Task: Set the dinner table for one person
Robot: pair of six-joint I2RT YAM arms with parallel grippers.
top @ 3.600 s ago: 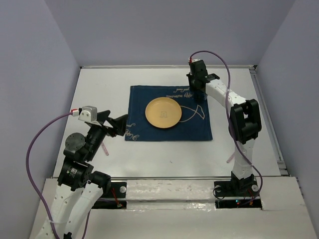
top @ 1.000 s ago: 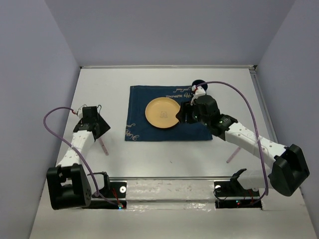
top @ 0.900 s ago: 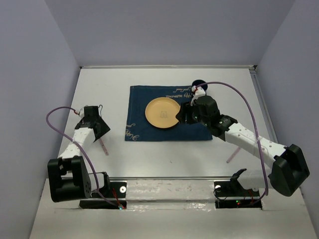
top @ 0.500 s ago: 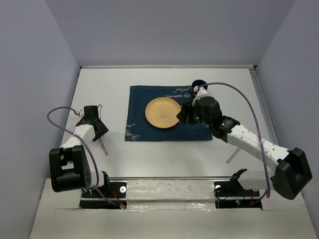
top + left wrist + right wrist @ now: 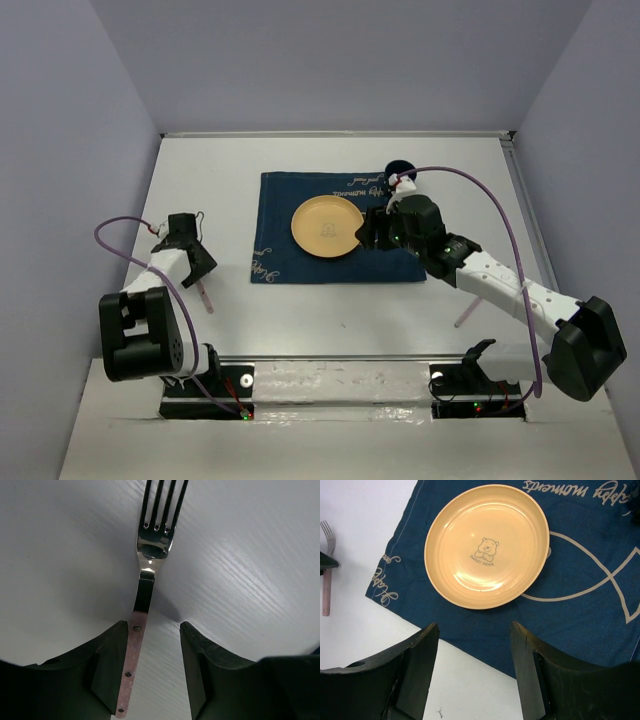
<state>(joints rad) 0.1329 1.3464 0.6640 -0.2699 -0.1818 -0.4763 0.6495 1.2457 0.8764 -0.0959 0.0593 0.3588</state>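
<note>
2 white arms [image 5: 500,285], black joints, purple cables [image 5: 470,180].

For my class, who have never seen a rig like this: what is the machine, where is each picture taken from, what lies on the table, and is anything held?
Two white robot arms are bolted at the near edge of a white table. Each ends in a two-finger gripper. One picture looks down from above and behind the arms. The other two come from cameras on the wrists, so the dark shapes at the bottom are each gripper's own fingers.

On the table lies a blue placemat with a yellow plate on it. A fork with a pink handle lies left of the mat. Another pink-handled piece lies to the right.

The left gripper straddles the fork's handle, not visibly clamped. The right gripper is open above the mat, holding nothing.
</note>
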